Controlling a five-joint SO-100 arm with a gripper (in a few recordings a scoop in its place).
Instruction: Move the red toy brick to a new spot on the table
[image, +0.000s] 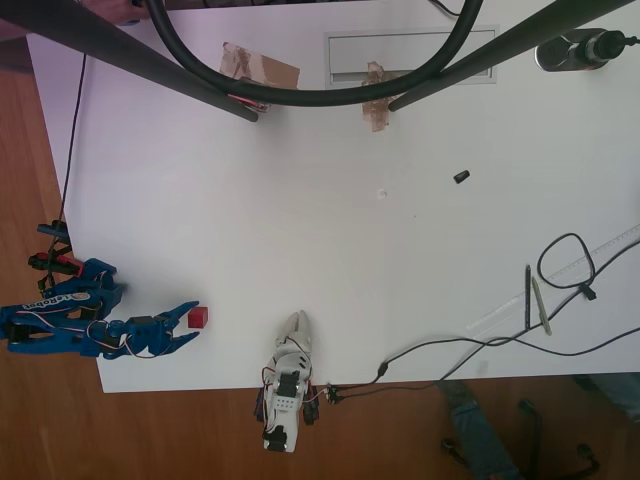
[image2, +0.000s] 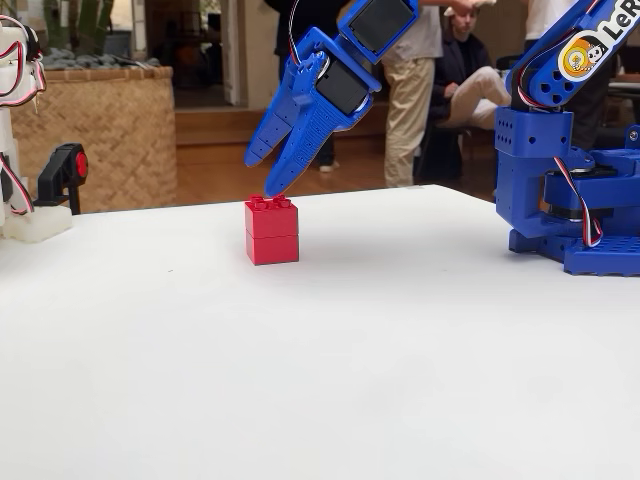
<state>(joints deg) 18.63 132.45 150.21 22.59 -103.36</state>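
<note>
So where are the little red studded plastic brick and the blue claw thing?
small red studded plastic brick (image2: 272, 232), fixed view, its front face.
blue two-finger gripper (image2: 268, 172), fixed view, between the fingertips just above the brick.

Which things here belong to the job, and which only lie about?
Job:
- small red studded plastic brick
- white smooth tabletop
- blue two-finger tool, hanging above the brick

Lying about:
- small black cap
- black cable
- pens

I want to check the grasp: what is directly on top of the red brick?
In the fixed view, only the blue gripper hangs above the red brick, its fingertips just over the studs. The brick stands on the white table; its underside is hidden.
</note>
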